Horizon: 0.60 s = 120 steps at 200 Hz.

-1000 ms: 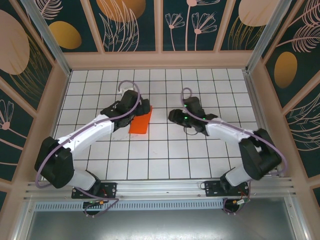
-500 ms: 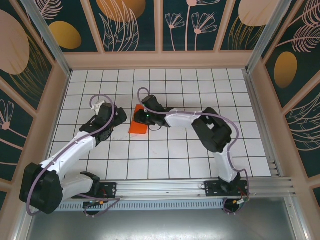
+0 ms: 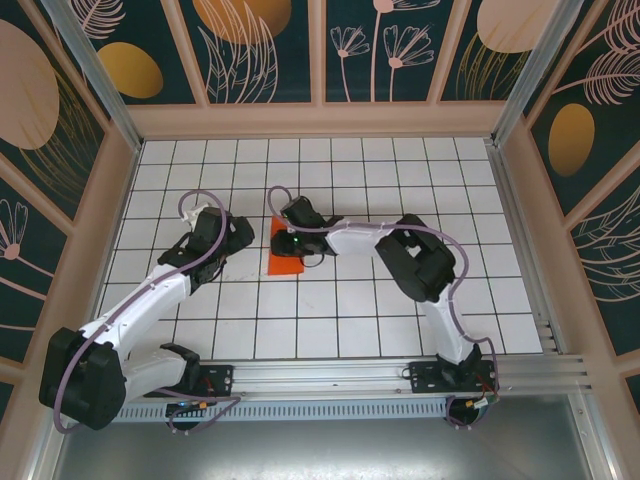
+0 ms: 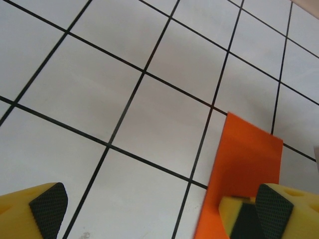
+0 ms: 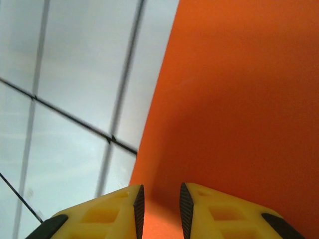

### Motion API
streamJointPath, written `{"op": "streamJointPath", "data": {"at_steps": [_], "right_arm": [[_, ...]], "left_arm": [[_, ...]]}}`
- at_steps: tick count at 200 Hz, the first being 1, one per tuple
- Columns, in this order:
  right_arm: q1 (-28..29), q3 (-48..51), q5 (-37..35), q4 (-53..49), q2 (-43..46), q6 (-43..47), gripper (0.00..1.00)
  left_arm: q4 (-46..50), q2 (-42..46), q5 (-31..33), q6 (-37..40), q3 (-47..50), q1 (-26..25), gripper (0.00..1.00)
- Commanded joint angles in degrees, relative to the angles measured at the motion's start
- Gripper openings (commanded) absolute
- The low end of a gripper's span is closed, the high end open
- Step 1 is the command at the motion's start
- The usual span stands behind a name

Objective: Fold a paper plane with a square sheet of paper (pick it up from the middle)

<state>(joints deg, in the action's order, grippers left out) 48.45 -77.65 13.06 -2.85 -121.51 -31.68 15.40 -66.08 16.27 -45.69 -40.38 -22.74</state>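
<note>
White gridded table (image 3: pixel 400 300) bears narrow orange-red paper (image 3: pixel 283 263); left gripper (image 4: pixel 159 199) gapes, right gripper (image 5: pixel 159 204) unclear.

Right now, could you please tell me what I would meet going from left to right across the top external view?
Left arm's big black joint → left end effector, standing open → orange-red paper → right arm's big black joint.

From above, the right gripper (image 3: pixel 288 238) hides the middle of the orange-red paper (image 3: pixel 284 263). Beside the left gripper (image 4: pixel 159 206), that paper's near end is cropped. Whether the right jaws pinch it is unclear.
</note>
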Motion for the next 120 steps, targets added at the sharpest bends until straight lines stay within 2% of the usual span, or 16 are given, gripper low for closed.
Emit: {"op": "streamJointPath", "data": {"at_steps": [1,26,47,58,92,120], "right_arm": [[-1.72,10.14,-0.80,-9.75,5.21,10.01,0.30],[-3.30,17.34,0.97,-7.67,12.39,11.55,0.32],[-4.01,19.84,3.00,-4.31,17.97,7.21,0.37],[-4.14,20.82,2.62,-2.36,21.44,4.08,0.43],[-7.10,26.44,-0.88,0.27,32.86,-5.39,0.62],[-12.29,33.63,1.93,0.86,41.23,-11.90,0.67]], "left_arm": [[-2.75,0.02,-3.88,1.13,0.96,0.41,0.98],[-5.23,-1.28,-8.98,2.37,1.08,0.37,0.98],[-8.31,-3.33,-15.25,3.50,1.04,0.42,0.98],[-10.42,-4.64,-19.22,3.81,1.09,0.42,0.97],[-17.19,-8.13,-30.67,3.59,1.37,-0.08,0.88],[-23.27,-11.92,-37.33,1.56,1.29,-2.38,0.76]]}}
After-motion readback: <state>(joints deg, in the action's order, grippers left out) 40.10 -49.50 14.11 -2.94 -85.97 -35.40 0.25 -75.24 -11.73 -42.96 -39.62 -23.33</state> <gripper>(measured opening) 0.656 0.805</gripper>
